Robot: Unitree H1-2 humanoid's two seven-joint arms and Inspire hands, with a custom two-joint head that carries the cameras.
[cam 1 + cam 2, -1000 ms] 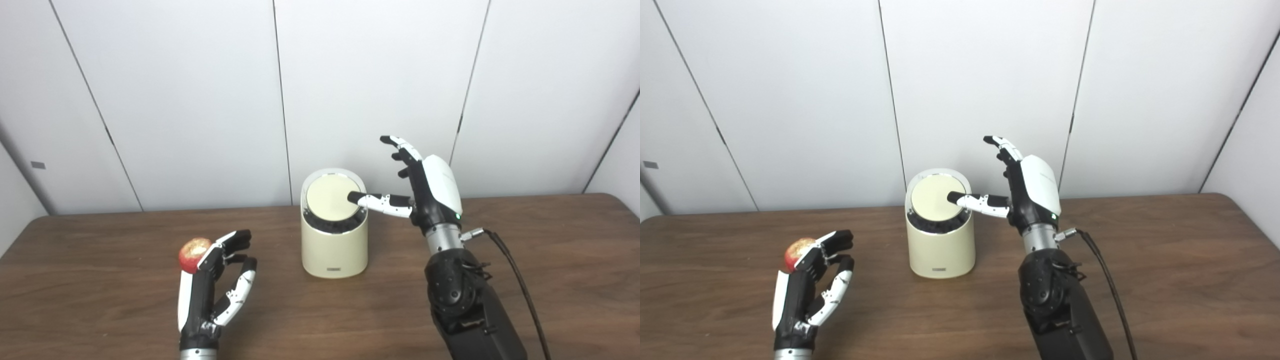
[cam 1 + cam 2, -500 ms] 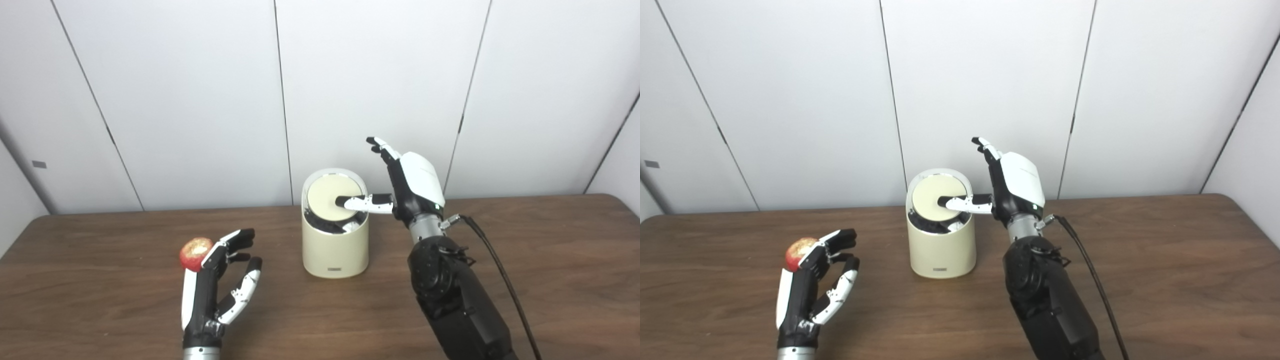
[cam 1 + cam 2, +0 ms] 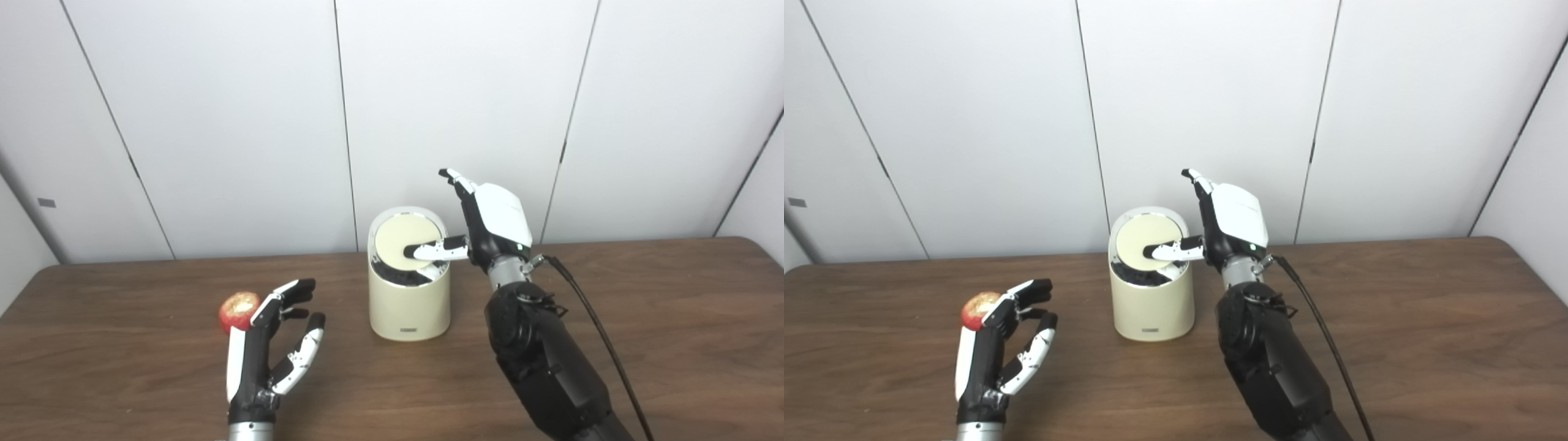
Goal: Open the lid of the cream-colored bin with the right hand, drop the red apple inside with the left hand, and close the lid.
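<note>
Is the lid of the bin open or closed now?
Closed: the lid sits flush in its ring, and the right hand presses it.

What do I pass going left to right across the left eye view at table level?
Red apple → left robot hand → cream-colored bin → right robot hand, one fingertip on the bin's lid.
</note>
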